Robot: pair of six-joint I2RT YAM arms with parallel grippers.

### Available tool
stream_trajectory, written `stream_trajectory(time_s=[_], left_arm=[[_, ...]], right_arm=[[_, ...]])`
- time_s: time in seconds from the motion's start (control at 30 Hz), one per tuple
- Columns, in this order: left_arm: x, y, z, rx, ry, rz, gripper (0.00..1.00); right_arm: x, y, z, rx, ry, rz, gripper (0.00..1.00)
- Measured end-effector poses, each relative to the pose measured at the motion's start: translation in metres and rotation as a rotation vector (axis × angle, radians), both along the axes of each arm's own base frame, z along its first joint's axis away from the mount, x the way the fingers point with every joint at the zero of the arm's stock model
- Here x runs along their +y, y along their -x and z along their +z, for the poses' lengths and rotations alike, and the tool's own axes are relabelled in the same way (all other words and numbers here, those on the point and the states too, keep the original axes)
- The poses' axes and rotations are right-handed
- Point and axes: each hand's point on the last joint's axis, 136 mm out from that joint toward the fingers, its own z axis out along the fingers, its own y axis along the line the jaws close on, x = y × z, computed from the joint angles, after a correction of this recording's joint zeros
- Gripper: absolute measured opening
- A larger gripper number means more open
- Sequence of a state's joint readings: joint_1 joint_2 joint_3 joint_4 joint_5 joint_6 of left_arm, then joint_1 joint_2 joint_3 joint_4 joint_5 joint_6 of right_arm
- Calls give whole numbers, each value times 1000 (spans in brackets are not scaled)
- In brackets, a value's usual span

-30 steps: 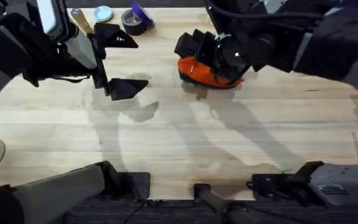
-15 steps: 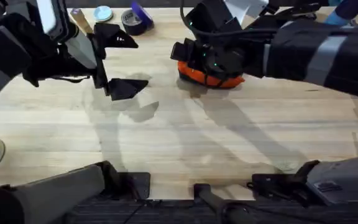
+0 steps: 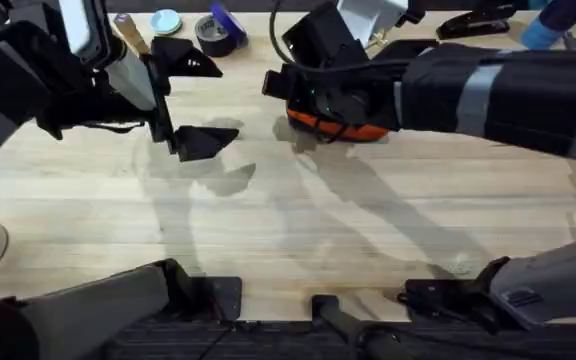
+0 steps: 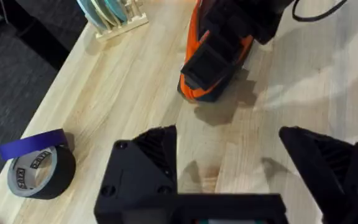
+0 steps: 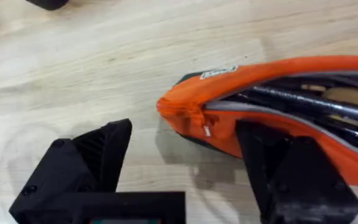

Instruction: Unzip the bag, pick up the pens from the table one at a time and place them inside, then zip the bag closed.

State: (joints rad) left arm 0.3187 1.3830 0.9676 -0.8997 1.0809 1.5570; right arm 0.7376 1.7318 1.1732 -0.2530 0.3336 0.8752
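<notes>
Bag (image 5: 229, 93) on table (image 3: 298, 240) far middle, orange, unzipped, pens (image 5: 303, 102) visible inside; small white tag, text unreadable. Right gripper (image 5: 185, 168) over bag's end, jaws spread, holding nothing. Left gripper (image 4: 229, 168) spread, empty, well apart. Tape roll (image 4: 39, 171), print illegible.

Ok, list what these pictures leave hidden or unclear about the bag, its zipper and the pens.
- Overhead: most of the bag is covered by the right arm; only an orange strip shows.
- Left wrist: the right gripper hides the bag's top, so the opening is unseen.
- Right wrist: the bag runs off the frame edge; its far end is cut off.
- Right wrist: slim dark things lie inside the opening; how many pens cannot be told.
</notes>
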Motion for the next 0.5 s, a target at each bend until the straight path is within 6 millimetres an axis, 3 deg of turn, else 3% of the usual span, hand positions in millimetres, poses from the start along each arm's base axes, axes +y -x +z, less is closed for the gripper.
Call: stream_trajectory(time_s=[0.5], left_arm=[[0, 0, 0, 0, 0, 0, 996]], right_arm=[[2, -15, -7, -57, 26, -24, 950]])
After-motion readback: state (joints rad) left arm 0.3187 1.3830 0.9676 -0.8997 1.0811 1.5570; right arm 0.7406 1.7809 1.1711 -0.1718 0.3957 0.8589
